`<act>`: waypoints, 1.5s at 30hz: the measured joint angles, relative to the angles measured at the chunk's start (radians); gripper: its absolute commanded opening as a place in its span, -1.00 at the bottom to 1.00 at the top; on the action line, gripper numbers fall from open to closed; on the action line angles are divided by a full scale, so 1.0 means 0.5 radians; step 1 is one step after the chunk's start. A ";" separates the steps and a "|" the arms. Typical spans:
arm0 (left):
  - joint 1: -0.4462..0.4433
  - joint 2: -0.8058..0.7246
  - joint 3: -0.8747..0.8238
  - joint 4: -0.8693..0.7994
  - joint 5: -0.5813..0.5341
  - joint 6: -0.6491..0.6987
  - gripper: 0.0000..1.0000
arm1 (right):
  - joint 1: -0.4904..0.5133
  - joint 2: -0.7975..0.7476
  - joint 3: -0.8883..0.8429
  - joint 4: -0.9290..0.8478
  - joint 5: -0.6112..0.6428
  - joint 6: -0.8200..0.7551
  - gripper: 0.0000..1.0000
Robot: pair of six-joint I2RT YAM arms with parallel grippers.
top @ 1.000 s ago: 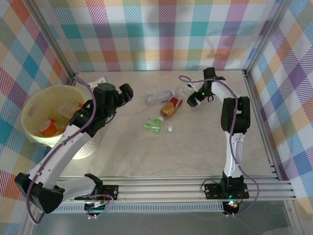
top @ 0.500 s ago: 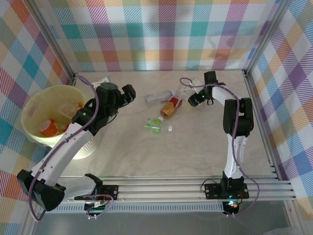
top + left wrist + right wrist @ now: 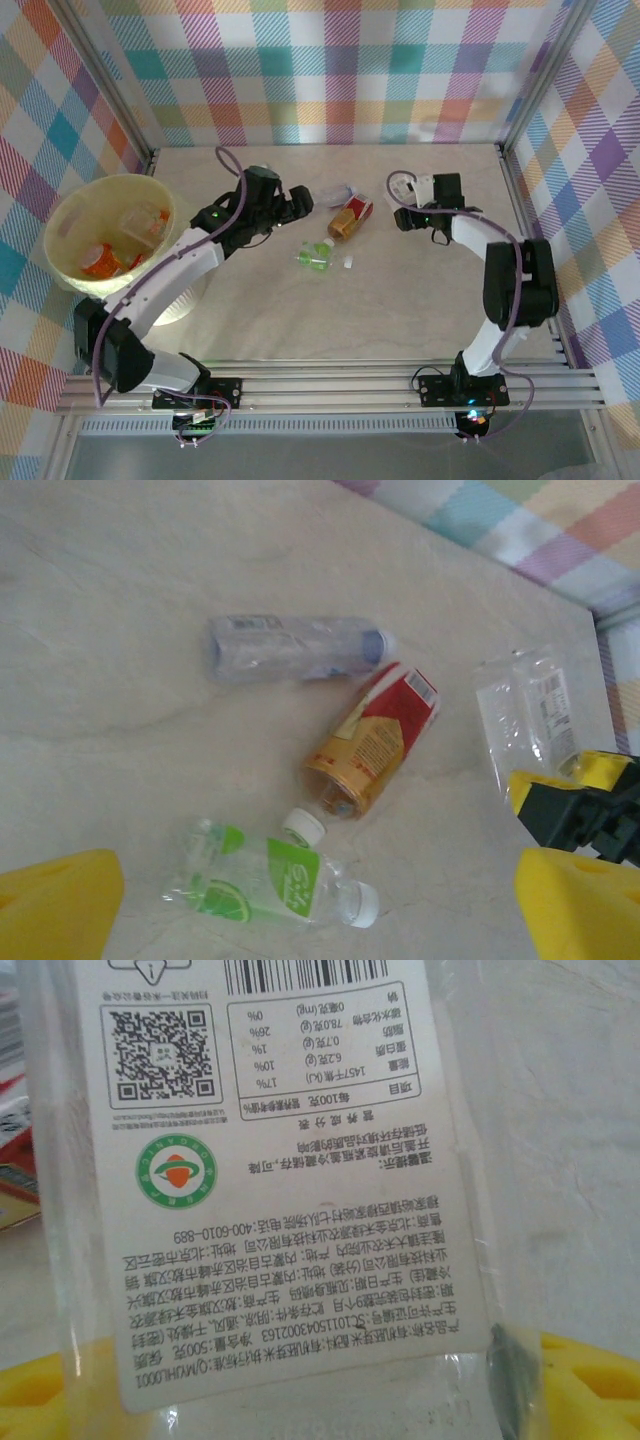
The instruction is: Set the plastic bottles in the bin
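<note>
Both arms have moved. Your left arm has swung off the bin (image 3: 62, 228) toward the middle of the table (image 3: 400, 300), and the right has drawn the clear white-labelled bottle (image 3: 280, 1210) away from the cluster. Your left gripper (image 3: 300, 205) hangs wide open beside the leftovers. Your right gripper (image 3: 408, 208) looks clamped on that bottle, though its wrist view is too close to be certain. Several bottles already lie in the bin. Still on the table are the blue-capped clear bottle (image 3: 290, 648), the red-labelled bottle (image 3: 375, 740) and the green-labelled bottle (image 3: 265, 885), and you are carrying a fourth.
</note>
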 measured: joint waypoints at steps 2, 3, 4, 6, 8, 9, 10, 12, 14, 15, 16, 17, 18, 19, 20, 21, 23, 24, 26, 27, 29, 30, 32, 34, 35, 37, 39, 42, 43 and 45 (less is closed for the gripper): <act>-0.027 0.072 0.025 0.030 0.030 0.001 1.00 | 0.014 -0.126 -0.148 0.078 0.005 0.140 0.12; -0.045 0.109 0.046 0.037 0.039 0.002 1.00 | 0.026 -0.185 -0.214 0.104 0.013 0.201 0.12; -0.067 0.150 0.071 0.042 0.045 0.005 1.00 | 0.041 -0.243 -0.270 0.115 0.022 0.259 0.11; -0.120 0.223 0.125 0.048 0.043 0.024 1.00 | 0.066 -0.341 -0.349 0.125 0.042 0.362 0.10; -0.175 0.278 0.164 0.071 0.047 0.043 1.00 | 0.082 -0.445 -0.415 0.129 0.042 0.454 0.10; -0.198 0.303 0.176 0.094 0.067 0.049 1.00 | 0.089 -0.512 -0.455 0.137 0.031 0.501 0.09; -0.214 0.327 0.188 0.121 0.104 0.054 1.00 | 0.096 -0.572 -0.491 0.143 0.015 0.542 0.10; -0.228 0.379 0.222 0.153 0.224 0.055 1.00 | 0.110 -0.693 -0.563 0.163 -0.049 0.618 0.10; -0.230 0.450 0.277 0.189 0.352 0.056 1.00 | 0.122 -0.783 -0.628 0.208 -0.123 0.684 0.08; -0.233 0.492 0.307 0.220 0.417 0.058 1.00 | 0.127 -0.823 -0.667 0.246 -0.169 0.714 0.08; -0.240 0.530 0.327 0.255 0.469 0.063 1.00 | 0.137 -0.854 -0.706 0.280 -0.212 0.742 0.08; -0.249 0.557 0.343 0.273 0.504 0.064 1.00 | 0.148 -0.870 -0.734 0.308 -0.247 0.756 0.08; -0.266 0.586 0.355 0.294 0.544 0.063 1.00 | 0.167 -0.881 -0.764 0.339 -0.286 0.764 0.08; -0.284 0.609 0.364 0.319 0.576 0.062 1.00 | 0.190 -0.885 -0.787 0.362 -0.318 0.771 0.08; -0.301 0.631 0.368 0.354 0.603 0.060 1.00 | 0.214 -0.885 -0.803 0.375 -0.348 0.771 0.08; -0.320 0.652 0.370 0.391 0.625 0.053 1.00 | 0.245 -0.885 -0.821 0.397 -0.381 0.771 0.09; -0.346 0.680 0.370 0.442 0.643 0.023 1.00 | 0.298 -0.885 -0.838 0.430 -0.436 0.762 0.10; -0.353 0.692 0.370 0.472 0.643 0.005 1.00 | 0.320 -0.885 -0.840 0.450 -0.459 0.755 0.11; -0.362 0.705 0.370 0.512 0.636 -0.034 1.00 | 0.358 -0.885 -0.840 0.498 -0.492 0.752 0.11; -0.362 0.705 0.370 0.513 0.628 -0.053 1.00 | 0.366 -0.885 -0.842 0.517 -0.507 0.752 0.11; -0.361 0.706 0.370 0.521 0.583 -0.092 0.99 | 0.372 -0.885 -0.850 0.585 -0.555 0.757 0.11; -0.362 0.707 0.370 0.521 0.563 -0.106 0.97 | 0.379 -0.885 -0.853 0.620 -0.581 0.761 0.11; -0.362 0.708 0.370 0.521 0.527 -0.130 0.94 | 0.401 -0.885 -0.860 0.681 -0.635 0.771 0.11; -0.362 0.709 0.370 0.521 0.507 -0.148 0.90 | 0.422 -0.885 -0.861 0.726 -0.687 0.779 0.12; -0.362 0.710 0.370 0.521 0.496 -0.150 0.87 | 0.426 -0.886 -0.861 0.743 -0.708 0.786 0.12; -0.362 0.714 0.370 0.521 0.467 -0.163 0.79 | 0.435 -0.893 -0.861 0.778 -0.756 0.794 0.12; -0.362 0.716 0.370 0.531 0.443 -0.172 0.68 | 0.436 -0.900 -0.861 0.799 -0.788 0.809 0.12; -0.362 0.716 0.370 0.561 0.426 -0.179 0.46 | 0.435 -0.906 -0.861 0.800 -0.826 0.826 0.13; -0.362 0.716 0.369 0.562 0.423 -0.179 0.37 | 0.435 -0.906 -0.861 0.798 -0.836 0.841 0.13; -0.362 0.716 0.360 0.581 0.420 -0.180 0.24 | 0.434 -0.906 -0.861 0.796 -0.848 0.855 0.16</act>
